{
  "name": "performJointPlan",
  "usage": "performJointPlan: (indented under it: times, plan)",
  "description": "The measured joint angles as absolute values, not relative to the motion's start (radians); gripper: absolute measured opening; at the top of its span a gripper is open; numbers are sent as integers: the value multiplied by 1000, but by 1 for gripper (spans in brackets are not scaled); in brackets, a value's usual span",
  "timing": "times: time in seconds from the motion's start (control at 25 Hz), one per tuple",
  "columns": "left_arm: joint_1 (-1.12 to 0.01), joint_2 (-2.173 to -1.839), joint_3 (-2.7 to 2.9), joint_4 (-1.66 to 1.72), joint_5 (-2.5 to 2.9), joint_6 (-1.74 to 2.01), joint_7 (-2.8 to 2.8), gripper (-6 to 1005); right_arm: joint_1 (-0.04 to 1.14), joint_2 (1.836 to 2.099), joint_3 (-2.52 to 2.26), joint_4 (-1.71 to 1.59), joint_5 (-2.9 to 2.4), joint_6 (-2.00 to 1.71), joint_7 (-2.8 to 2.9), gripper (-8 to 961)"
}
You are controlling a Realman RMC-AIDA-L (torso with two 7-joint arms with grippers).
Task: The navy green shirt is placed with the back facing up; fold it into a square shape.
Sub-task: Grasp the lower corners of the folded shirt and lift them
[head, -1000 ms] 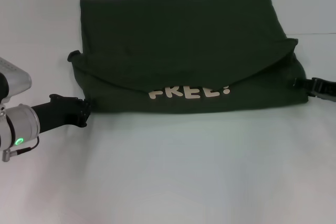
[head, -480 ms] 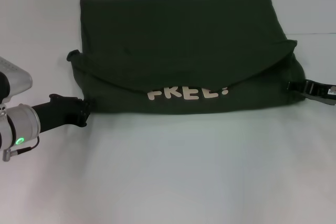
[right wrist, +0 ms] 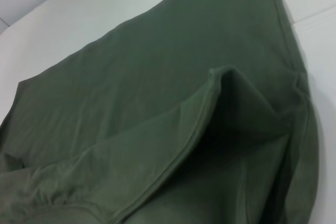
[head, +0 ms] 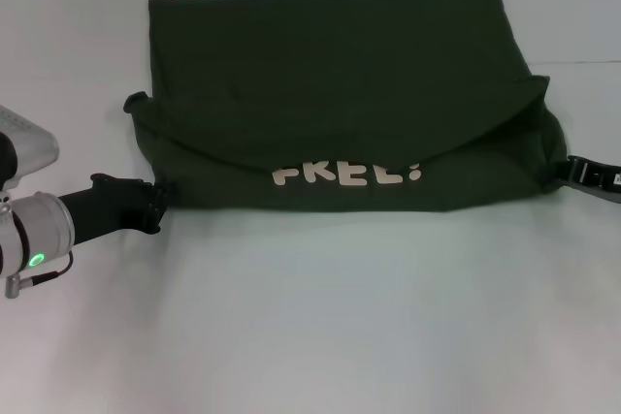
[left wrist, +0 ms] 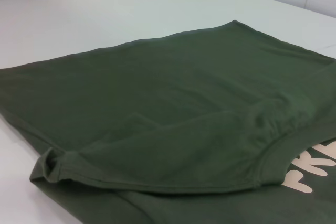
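Head view has the left end effector (head: 153,206) touching the near left corner of the navy green shirt (head: 340,94), which lies half-folded mid-table (head: 310,317); can't tell either grip state. Sloppy curved flap could set crooked if that corner slips. The right end effector (head: 582,172) sits by the right edge.

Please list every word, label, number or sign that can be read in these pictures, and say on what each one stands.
"FREE!" in pale letters on the navy green shirt, on the layer near its front edge; the folded-over hem covers the letter tops, so this reading is likely, not sure.
In the left wrist view only part of the same print shows; it cannot be read there.
No other text is visible.
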State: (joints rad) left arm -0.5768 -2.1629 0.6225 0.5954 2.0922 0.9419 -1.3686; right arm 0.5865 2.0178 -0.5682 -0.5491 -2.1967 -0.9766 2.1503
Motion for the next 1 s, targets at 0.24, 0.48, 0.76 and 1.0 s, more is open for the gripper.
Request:
performJointPlan:
  times: [0.24,0.48,0.76,1.0]
  plan:
    - [-576,-2163,623,599,2093,943,-1382,0,561,2015,-565,-545,-2152,-1009,2098,78]
    - [-548,-2163,628,641,2100,985,-1450,-1,513,2006,-564,-552,-2093,-1096,2038,26]
    - [-457,-2166,614,763,2098,1202,-1561,-1,426,2016,-527,-589,-2050,-1235,1945,29]
    - [-402,-2165,516,820,2126,1471,-1602,-1,365,2014,-496,-650,-2043,-1336,1932,32]
